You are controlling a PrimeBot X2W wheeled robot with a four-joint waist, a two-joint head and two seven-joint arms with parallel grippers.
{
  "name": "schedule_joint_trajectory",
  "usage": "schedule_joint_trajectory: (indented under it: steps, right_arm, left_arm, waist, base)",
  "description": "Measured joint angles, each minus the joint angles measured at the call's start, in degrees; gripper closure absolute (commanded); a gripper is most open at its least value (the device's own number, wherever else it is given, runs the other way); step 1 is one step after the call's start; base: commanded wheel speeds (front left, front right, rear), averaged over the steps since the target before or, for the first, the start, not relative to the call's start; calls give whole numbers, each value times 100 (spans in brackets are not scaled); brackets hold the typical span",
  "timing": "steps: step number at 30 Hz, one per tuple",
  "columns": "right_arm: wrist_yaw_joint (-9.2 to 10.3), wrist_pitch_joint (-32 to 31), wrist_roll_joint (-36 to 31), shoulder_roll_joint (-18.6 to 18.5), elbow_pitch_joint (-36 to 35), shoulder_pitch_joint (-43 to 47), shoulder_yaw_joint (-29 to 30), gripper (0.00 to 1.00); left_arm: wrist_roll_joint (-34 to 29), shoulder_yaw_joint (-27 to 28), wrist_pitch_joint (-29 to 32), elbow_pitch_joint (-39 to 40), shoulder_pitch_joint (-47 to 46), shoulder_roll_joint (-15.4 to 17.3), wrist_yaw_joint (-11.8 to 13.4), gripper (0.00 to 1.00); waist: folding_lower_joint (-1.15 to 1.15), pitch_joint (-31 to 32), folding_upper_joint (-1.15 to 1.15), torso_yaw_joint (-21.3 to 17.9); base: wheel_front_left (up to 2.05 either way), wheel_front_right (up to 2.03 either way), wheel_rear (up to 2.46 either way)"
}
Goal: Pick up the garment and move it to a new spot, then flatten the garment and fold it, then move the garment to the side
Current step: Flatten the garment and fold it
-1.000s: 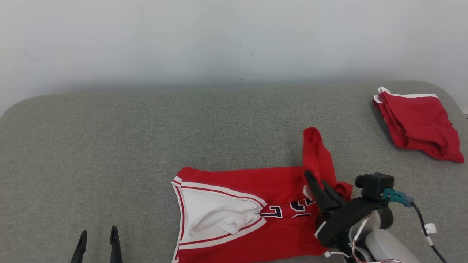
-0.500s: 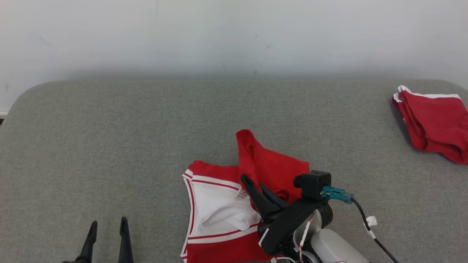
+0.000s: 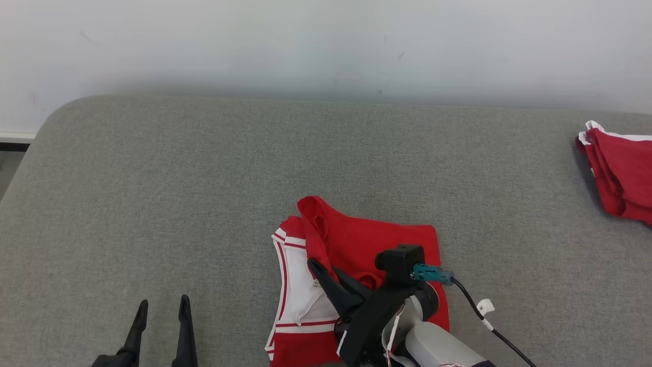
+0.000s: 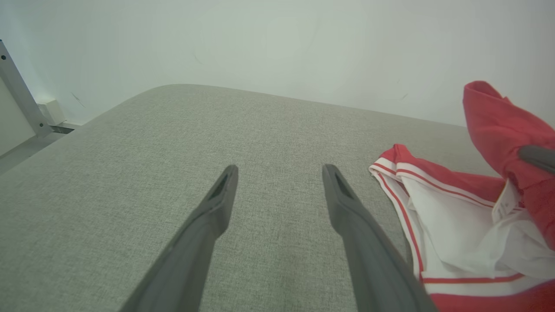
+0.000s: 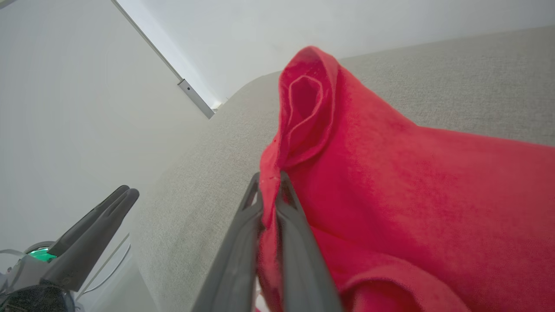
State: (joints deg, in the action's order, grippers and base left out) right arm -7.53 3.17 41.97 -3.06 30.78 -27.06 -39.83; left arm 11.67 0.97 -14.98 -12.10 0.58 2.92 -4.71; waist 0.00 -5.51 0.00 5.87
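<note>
Right gripper (image 3: 323,266) is clenched on a raised fold of the red sleeveless jersey with white-and-red trim (image 3: 387,239). The jersey lies doubled over just beneath it on the grey fabric-covered table (image 3: 178,193). Small white neck tag (image 3: 317,284) beside its fingertips, print unreadable. Left gripper (image 3: 164,300) is spread, well left of the jersey. Folded red cloth (image 3: 624,178) far to the right gripper's right.

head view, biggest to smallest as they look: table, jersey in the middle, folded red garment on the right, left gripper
1. table
2. jersey
3. folded red garment, cut off by the picture's edge, so its true size is unsure
4. left gripper, its fingers partly cut off at the bottom
</note>
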Motion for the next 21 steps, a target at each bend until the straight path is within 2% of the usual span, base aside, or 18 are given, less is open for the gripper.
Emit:
schedule_joint_trajectory:
  steps: [7,8,9,10,18,21]
  right_arm:
    - [0,167,202,8,463,-217,-437,100]
    - [0,175,207,8,563,-250,-491,93]
    - [-1,229,202,7,623,-281,-544,42]
    - [-1,300,237,8,653,-302,-563,0]
    - [-1,925,333,8,818,-554,-589,0]
    - [-1,1100,221,-142,772,-586,-410,0]
  left_arm:
    - [2,-70,0,-58,-80,0,-15,0]
    - [2,-71,0,-66,-89,0,-19,0]
    - [2,-76,0,-74,-95,0,-23,0]
    - [2,-78,0,-83,-100,0,-32,0]
    - [-10,-18,0,-133,-85,1,-68,0]
    - [-57,7,0,-136,-57,0,-83,0]
  waist:
    - [0,-44,0,85]
    - [0,-49,0,91]
    - [0,-50,0,96]
    - [0,-47,0,99]
    - [0,78,0,67]
    - [0,154,0,56]
  base:
    - [0,0,0]
    - [0,0,0]
    - [0,0,0]
    - [0,0,0]
    - [0,0,0]
    - [0,0,0]
